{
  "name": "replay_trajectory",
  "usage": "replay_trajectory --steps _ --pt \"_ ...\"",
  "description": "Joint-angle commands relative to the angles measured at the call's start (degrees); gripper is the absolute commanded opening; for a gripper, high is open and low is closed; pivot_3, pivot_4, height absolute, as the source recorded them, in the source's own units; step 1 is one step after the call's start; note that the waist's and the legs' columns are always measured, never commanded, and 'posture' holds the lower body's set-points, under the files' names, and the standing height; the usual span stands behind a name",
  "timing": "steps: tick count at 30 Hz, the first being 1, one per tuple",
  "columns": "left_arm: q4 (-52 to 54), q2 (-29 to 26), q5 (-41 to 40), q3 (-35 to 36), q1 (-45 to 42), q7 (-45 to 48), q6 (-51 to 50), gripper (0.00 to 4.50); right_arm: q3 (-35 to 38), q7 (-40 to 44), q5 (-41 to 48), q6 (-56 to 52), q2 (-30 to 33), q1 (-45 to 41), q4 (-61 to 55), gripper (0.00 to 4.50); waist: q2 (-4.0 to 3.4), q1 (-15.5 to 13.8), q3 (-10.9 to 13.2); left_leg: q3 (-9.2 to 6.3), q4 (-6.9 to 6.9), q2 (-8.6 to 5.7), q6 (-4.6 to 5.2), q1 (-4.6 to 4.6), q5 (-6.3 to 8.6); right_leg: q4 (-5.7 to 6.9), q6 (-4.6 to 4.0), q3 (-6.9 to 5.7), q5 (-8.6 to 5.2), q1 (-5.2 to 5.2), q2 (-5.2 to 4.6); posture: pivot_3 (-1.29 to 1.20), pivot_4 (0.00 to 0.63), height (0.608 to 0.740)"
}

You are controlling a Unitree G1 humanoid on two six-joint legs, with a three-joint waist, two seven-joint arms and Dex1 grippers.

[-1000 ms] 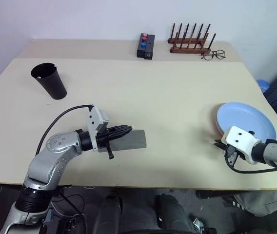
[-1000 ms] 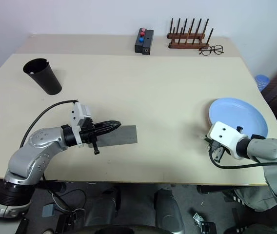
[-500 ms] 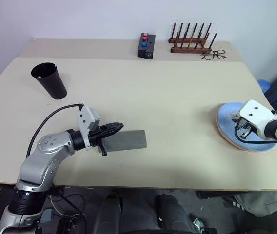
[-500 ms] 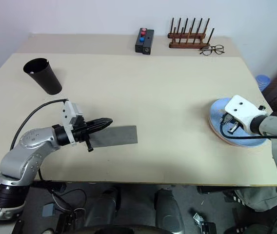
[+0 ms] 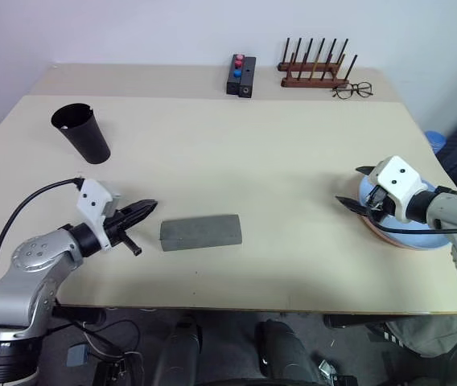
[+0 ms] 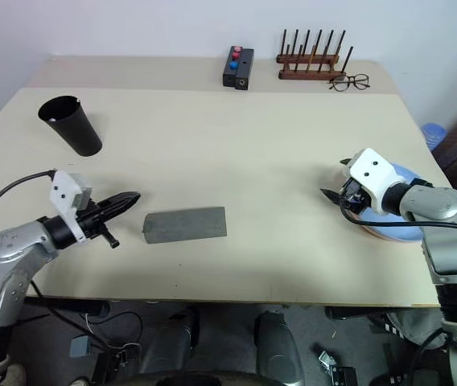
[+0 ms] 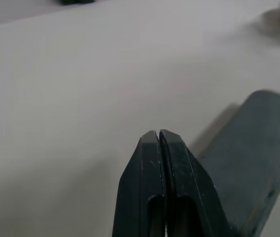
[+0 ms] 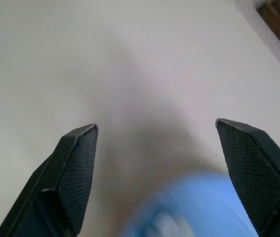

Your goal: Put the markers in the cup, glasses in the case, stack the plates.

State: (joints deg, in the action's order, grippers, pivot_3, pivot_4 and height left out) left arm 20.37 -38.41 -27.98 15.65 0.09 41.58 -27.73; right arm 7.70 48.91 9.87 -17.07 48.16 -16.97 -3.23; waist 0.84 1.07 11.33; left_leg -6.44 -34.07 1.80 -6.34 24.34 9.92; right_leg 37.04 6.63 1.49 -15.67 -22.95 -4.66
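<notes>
Grey case [image 5: 200, 232] just beside shut left gripper [image 5: 150, 207], apart

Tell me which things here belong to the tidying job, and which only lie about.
For the job:
- cup
- case, shut
- plates, blue on pink

Lying about:
- black button box
- wooden peg rack
- wire spectacles

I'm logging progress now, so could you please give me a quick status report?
Left gripper shut, empty, beside the closed case. Right gripper open over the stacked plates. Cup upright. Nothing in the way.
</notes>
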Motion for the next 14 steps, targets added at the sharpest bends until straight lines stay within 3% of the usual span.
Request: replay_trajectory --steps 1,6,14 --pt "-0.1 -1.5 0.9 7.4 4.1 -0.2 3.1 0.0 2.3 1.9 8.5 -3.2 -3.9 -1.5 -4.0 3.86 -0.02 0.0 0.0 0.0 0.02 0.01 0.0 -0.01 0.0 0.01 0.0 0.0 0.0 0.0 0.0 0.0 0.15 0.74" --pt "-1.0 -1.1 1.4 10.2 6.5 -1.0 5.0 0.0 1.5 2.5 12.6 -6.1 -7.6 -2.3 -3.2 3.86 -0.01 -0.5 0.0 -0.01 -0.02 0.0 0.0 0.01 0.0 0.01 -0.02 -0.01 0.0 0.0 0.0 0.0 0.15 0.74" --pt "-0.5 1.7 2.2 8.7 9.0 -2.1 7.0 0.0 -1.4 1.9 12.2 -7.6 -8.6 -3.3 -3.5 3.86 -0.01 -0.1 0.0 0.0 0.04 0.01 -0.01 0.01 0.01 -0.01 -0.03 -0.01 0.0 -0.04 -0.01 0.0 0.15 0.74"
